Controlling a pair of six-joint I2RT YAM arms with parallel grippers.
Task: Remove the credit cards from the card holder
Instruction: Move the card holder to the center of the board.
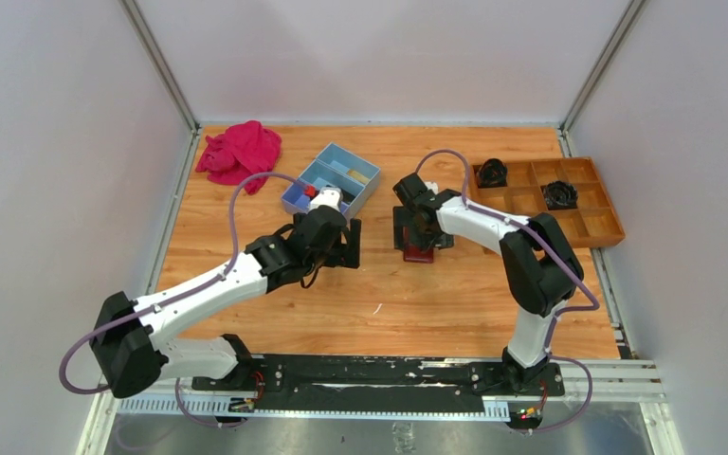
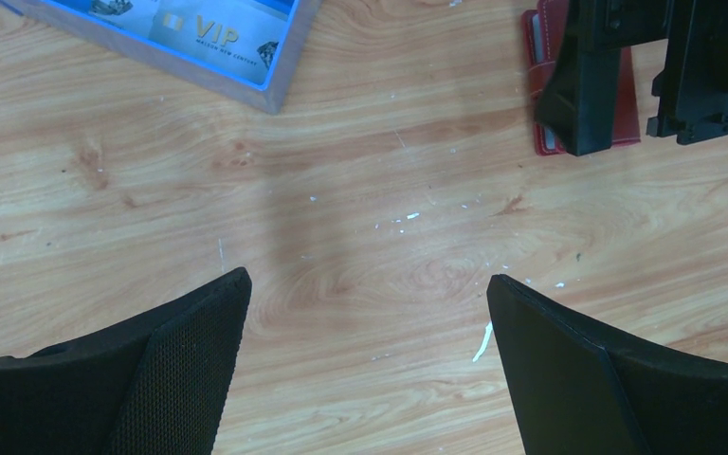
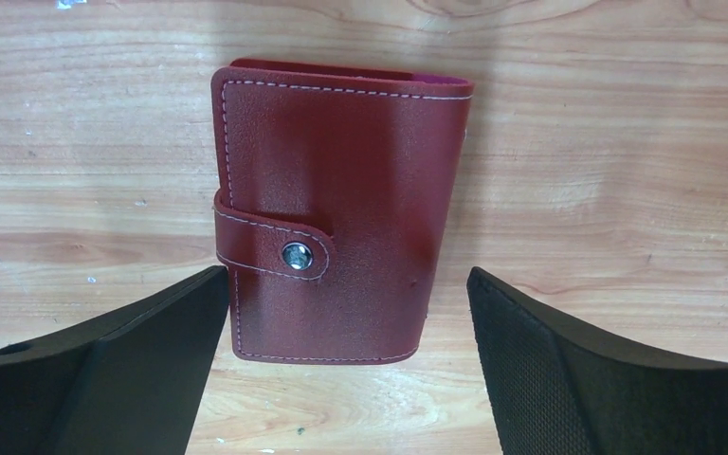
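Observation:
The dark red card holder (image 3: pixel 341 190) lies flat on the wooden table, folded shut, with its strap snapped over the front. In the top view only its near end (image 1: pixel 418 250) shows under my right gripper (image 1: pixel 424 226). My right gripper (image 3: pixel 346 280) is open, just above the holder with one finger on each side, and holds nothing. My left gripper (image 2: pixel 368 278) is open and empty over bare wood, to the left of the holder (image 2: pixel 628 100). No cards show in the shut holder. One grey card printed VIP (image 2: pixel 204 36) lies in the blue box.
The blue compartment box (image 1: pixel 332 180) stands just behind my left gripper (image 1: pixel 341 242). A bright pink cloth (image 1: pixel 240 152) lies at the back left. An orange divided tray (image 1: pixel 599 226) with two black objects stands at the right. White walls close in the table.

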